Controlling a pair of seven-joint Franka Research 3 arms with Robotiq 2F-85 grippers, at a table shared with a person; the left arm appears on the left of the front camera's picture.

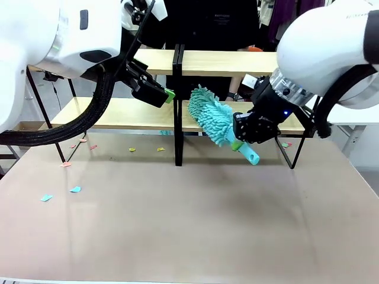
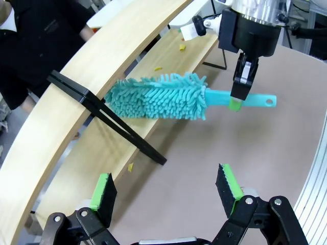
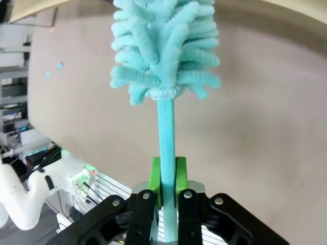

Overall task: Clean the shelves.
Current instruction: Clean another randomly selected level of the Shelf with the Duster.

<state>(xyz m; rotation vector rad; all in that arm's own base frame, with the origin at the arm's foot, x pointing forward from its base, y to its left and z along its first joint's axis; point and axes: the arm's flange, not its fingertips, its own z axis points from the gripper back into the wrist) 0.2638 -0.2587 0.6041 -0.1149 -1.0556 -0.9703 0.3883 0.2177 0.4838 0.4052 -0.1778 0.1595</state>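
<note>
Two pincers work at the shelves (image 1: 237, 63) standing across the desk's (image 1: 189, 225) far side: the right pincer (image 1: 241, 140) clamps a teal duster (image 1: 210, 115) by its handle, apparently to sweep scraps (image 1: 146, 149) off the lower board, while the left pincer (image 2: 166, 191) hangs empty, jaws spread.

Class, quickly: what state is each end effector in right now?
Left end effector: open, holding nothing.
Right end effector: shut on the duster, gripping its handle.
</note>
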